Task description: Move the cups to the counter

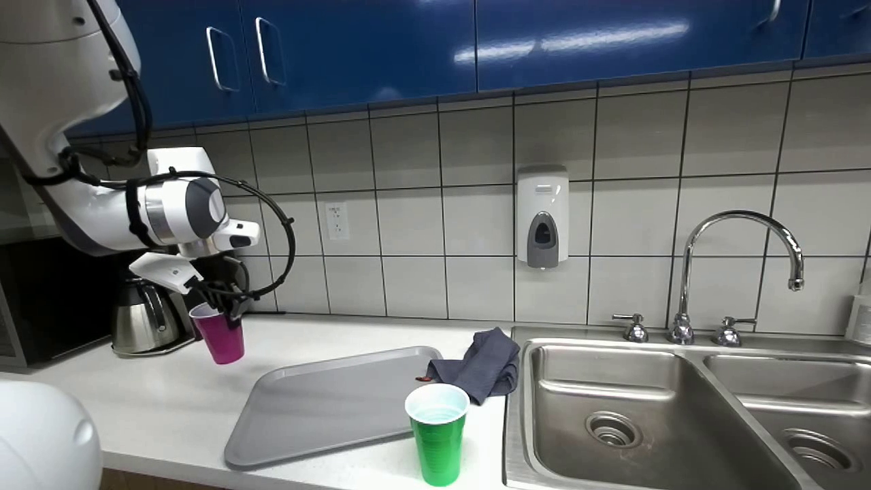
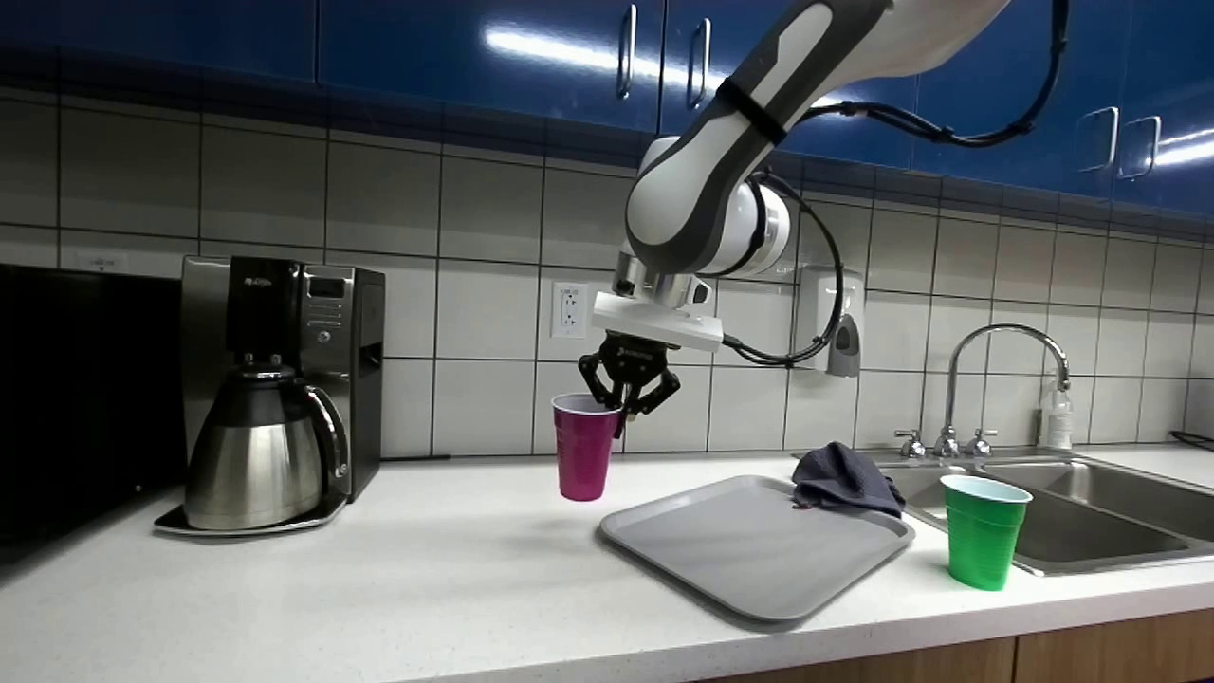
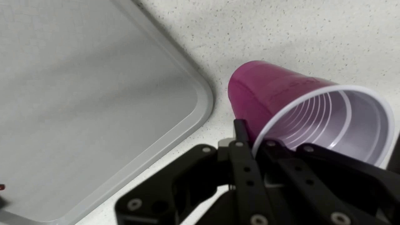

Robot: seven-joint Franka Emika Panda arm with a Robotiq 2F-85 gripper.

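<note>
The magenta-purple cup (image 1: 220,338) is held by its rim in my gripper (image 1: 230,318). In an exterior view the cup (image 2: 582,455) appears a little above the counter (image 2: 379,588), left of the tray. My gripper (image 2: 623,417) is shut on the cup wall. In the wrist view the cup (image 3: 265,87) is tilted, mouth facing the camera; one finger of the gripper (image 3: 253,137) is outside the wall and the other is inside, its tip partly hidden. The green cup (image 1: 439,442) stands upright on the counter between tray and sink; it also shows in an exterior view (image 2: 986,536).
A grey tray (image 1: 340,401) lies on the counter with a dark cloth (image 1: 480,364) and a small red item at its corner. A steel sink (image 1: 520,435) is on the right. A coffee maker with a steel pot (image 2: 256,455) stands at the left. Blue cabinets (image 2: 493,57) hang above.
</note>
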